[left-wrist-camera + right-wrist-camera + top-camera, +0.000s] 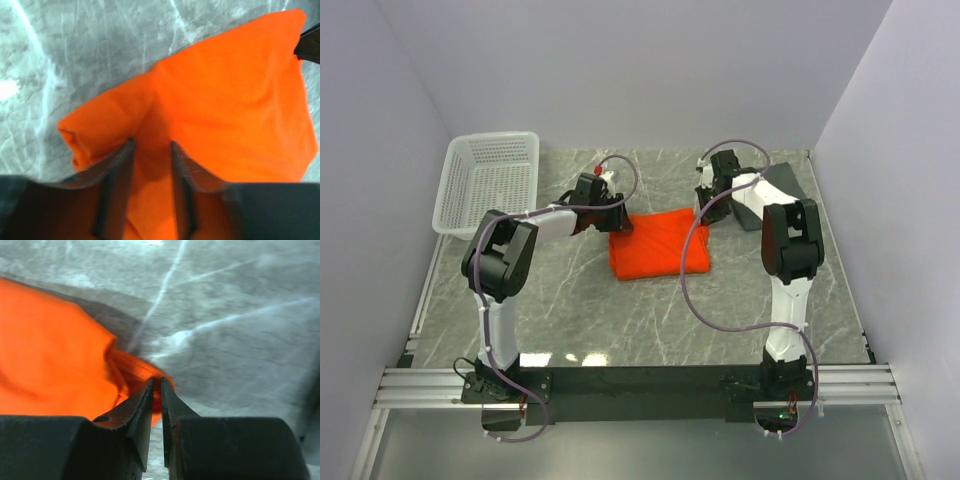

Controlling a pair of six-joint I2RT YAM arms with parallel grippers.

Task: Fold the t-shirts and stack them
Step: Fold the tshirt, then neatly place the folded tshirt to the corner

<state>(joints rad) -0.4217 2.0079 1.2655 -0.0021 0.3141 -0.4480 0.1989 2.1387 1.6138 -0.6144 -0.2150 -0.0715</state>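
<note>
R hand (pixel 161 382) nearly shut, pinching orange t-shirt (pixel 660 245) corner; L hand (pixel 151 145) part-open astride cloth, grip unclear. Orange looks folded; stacking w/ grey t-shirt (pixel 785 183) pending.

Pale lilac walls (pixel 620 70) enclose a grey marble-veined tabletop (pixel 620 320) under even light

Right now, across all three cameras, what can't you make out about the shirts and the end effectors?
Dark grey t-shirt: top view, the right arm covers part of it; folded or not is unclear.
Left end effector: left wrist view, the orange t-shirt fills the gap between its fingers; pinched or loose is unclear.
Orange t-shirt's sleeves and neck: not visible in any view.
</note>
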